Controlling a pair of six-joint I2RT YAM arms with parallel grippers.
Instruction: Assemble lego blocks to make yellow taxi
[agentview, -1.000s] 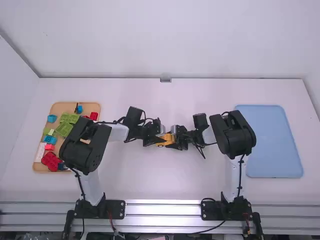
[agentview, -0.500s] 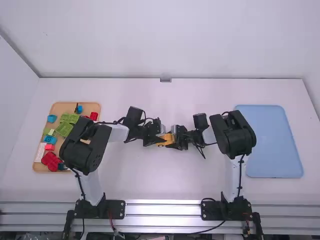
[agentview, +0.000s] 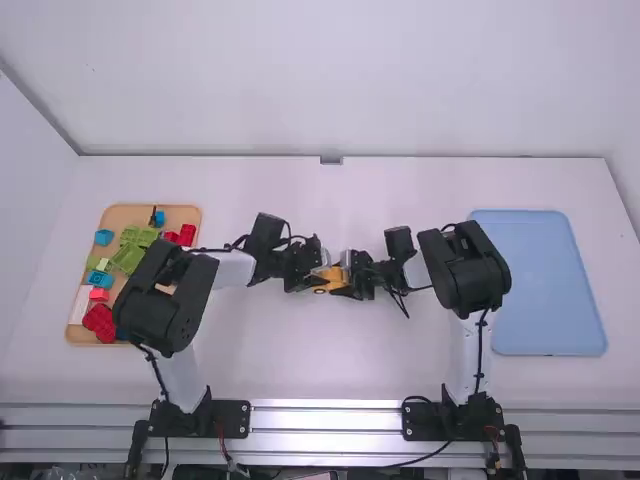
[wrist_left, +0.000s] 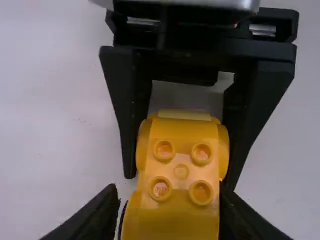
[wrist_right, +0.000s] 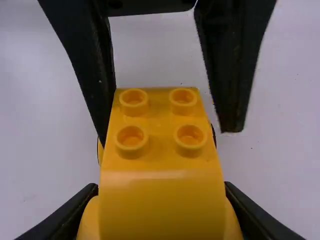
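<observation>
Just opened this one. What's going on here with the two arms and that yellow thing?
Both arms meet over the middle of the table at a small yellow toy car body, apparently the taxi being built. The right gripper has its fingers closed on it, while the left gripper straddles it with its fingers slightly open. Bare studs show on the yellow body. More blocks lie in the wooden tray on the left.
</observation>
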